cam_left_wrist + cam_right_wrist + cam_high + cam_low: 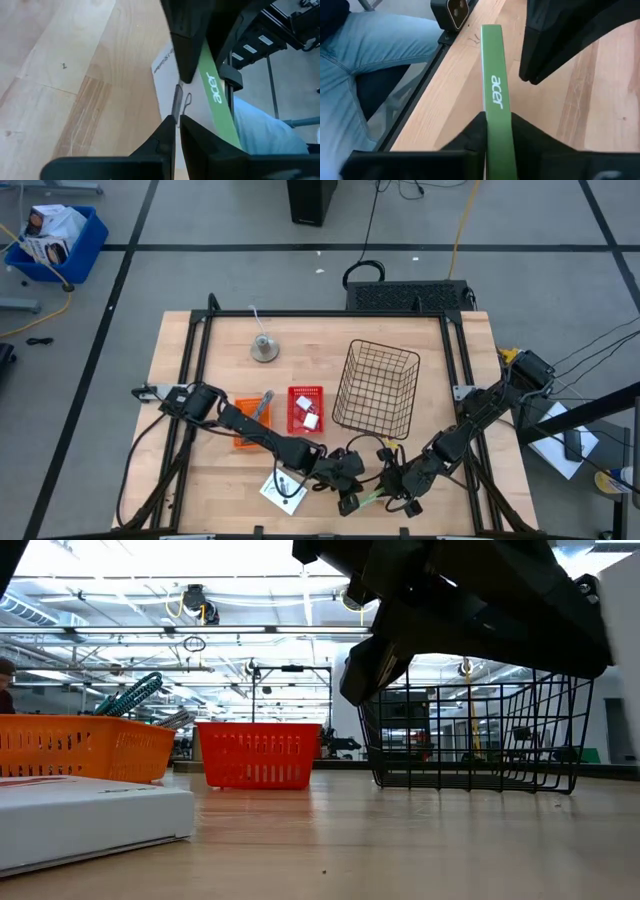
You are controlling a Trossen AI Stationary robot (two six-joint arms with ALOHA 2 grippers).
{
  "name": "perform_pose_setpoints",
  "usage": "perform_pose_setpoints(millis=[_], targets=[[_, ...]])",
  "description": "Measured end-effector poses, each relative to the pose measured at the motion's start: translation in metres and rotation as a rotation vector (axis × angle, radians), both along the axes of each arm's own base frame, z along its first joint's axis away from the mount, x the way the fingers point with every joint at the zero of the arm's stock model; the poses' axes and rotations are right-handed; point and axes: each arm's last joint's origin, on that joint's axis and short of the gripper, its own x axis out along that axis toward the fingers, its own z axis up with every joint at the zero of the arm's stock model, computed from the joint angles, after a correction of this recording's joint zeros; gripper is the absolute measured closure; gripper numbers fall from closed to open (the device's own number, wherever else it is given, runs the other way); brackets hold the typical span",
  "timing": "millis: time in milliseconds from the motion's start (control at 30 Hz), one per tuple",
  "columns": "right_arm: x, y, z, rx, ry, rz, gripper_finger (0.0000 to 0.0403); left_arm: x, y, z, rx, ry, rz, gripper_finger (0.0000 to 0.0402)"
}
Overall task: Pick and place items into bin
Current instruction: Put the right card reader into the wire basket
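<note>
- Strip [496, 100], green, marked "acer": raised edge-on just above the surface [200, 480], near the middle of its front edge.
- Right claw [497, 125] narrow, one finger against each face of the strip; looks like a hold.
- Left claw [177, 119] close beside it, drawn almost shut. Slim grey shape at its tips is printed on the white face of the box whose spine is the green strip.
- Wire basket [378, 390] stands toward the back right of the surface; red bin [306, 408] and orange bin [252, 420] are left of it.
- Person's leg [370, 60] just beyond the front edge.
- Judgement: confirm the hold is square before lifting. Raise straight, clear of the left claw, keep the strip upright, and release only once it is inside a bin's rim.
</note>
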Motion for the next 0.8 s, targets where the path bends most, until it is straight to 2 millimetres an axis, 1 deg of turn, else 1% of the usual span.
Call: perform_pose_setpoints(millis=[33,67,200,333,500,567,633,700,800], targets=[[0.0,0.0,0.0,0.011,0.009,0.008,0.0365,0.0,0.0,0.0,0.0,0.0,0.0,0.0371],[0.0,0.001,0.0,0.016,0.012,0.012,0.037,0.0,0.0,0.0,-0.001,0.001,0.0,0.0371],[0.0,0.003,0.002,0.038,-0.01,0.011,0.037,0.0,-0.001,0.0,-0.019,0.009,-0.025,0.0371],[0.003,0.007,0.009,0.072,-0.052,0.015,0.037,-0.001,-0.003,0.0,-0.028,0.016,-0.05,0.0371],[0.006,0.01,0.017,0.039,-0.002,-0.019,0.037,-0.005,-0.007,-0.002,0.001,0.032,-0.075,0.0371],[0.004,0.011,0.025,-0.023,0.027,-0.059,0.037,-0.008,-0.009,-0.003,0.026,0.049,-0.069,0.0371],[0.003,0.012,0.037,-0.077,0.024,-0.089,0.037,-0.012,-0.011,0.0,0.07,0.054,-0.049,0.0371],[-0.001,0.014,0.05,-0.114,-0.007,-0.106,0.037,-0.017,-0.013,0.007,0.118,0.041,-0.031,0.0371],[-0.005,0.014,0.072,-0.125,-0.099,-0.128,0.037,-0.025,-0.016,0.02,0.178,0.024,-0.001,0.0371]])
